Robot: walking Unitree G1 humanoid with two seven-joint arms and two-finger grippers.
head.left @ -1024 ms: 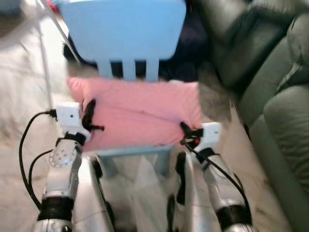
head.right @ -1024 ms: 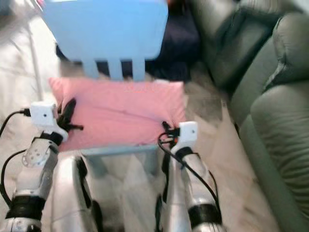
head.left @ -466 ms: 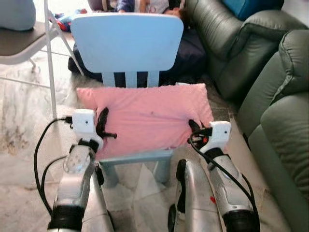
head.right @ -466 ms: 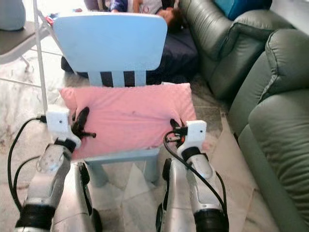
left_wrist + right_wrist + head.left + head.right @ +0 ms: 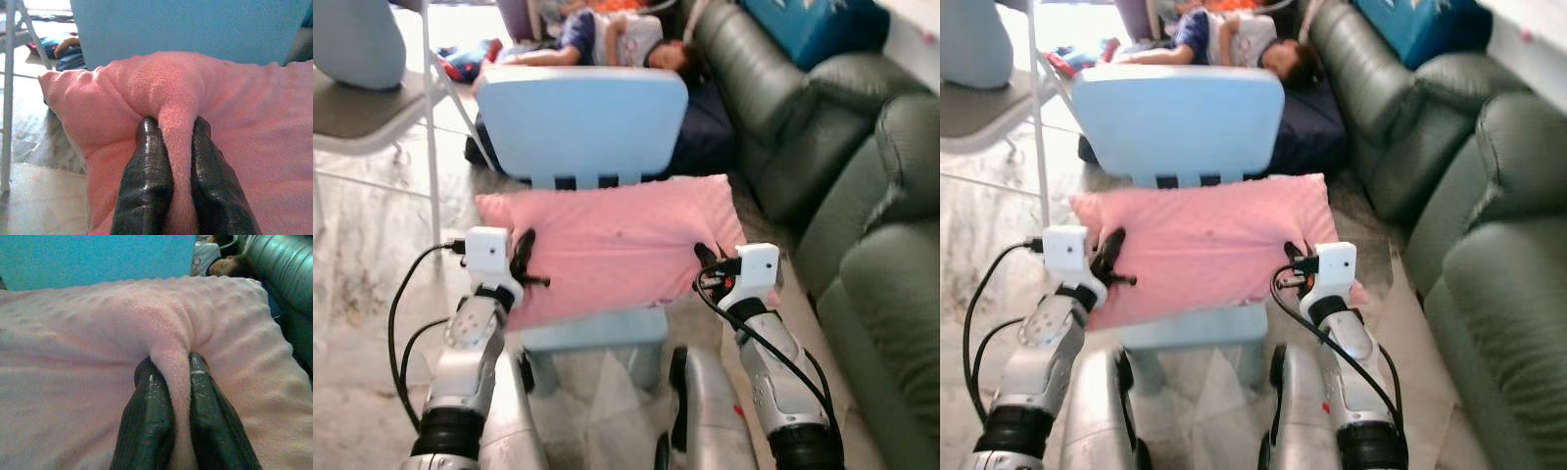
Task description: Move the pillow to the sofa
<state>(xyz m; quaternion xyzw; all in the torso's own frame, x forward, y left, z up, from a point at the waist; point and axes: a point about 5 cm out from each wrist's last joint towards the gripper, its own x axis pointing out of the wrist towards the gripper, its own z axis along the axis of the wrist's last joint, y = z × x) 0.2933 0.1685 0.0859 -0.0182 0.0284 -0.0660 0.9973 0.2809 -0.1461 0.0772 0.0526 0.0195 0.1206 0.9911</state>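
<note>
At the far left, a grey folding chair [image 5: 352, 103] stands on the marble floor [image 5: 362, 264], well apart from the work area.

The left gripper [image 5: 522, 257] is positioned at the left side of the pink pillow [image 5: 617, 240]. In the left wrist view, its two black fingers [image 5: 146, 186] are closed on a raised fold of the pillow fabric, with the fold pinched between them.

The pink pillow spans the space between the two grippers, in front of the backrest of the light blue chair [image 5: 582, 122]. Its rear edge overlaps the lower edge of the backrest. The front edge of the chair seat shows just below the pillow. Whether the pillow rests on the seat or is lifted clear of it cannot be told.

The right gripper [image 5: 707, 262] is positioned at the right front corner of the pillow. In the right wrist view, its fingers [image 5: 149, 423] are closed on a second fold of the pink fabric in the same manner.

Behind the chair, a person [image 5: 607, 39] lies on a dark cushion [image 5: 700, 113] on the floor.

At the right, the dark green sofa [image 5: 871, 225] runs along the edge of the scene, apart from the pillow. A blue box [image 5: 813, 24] lies on the sofa at its far end.
</note>
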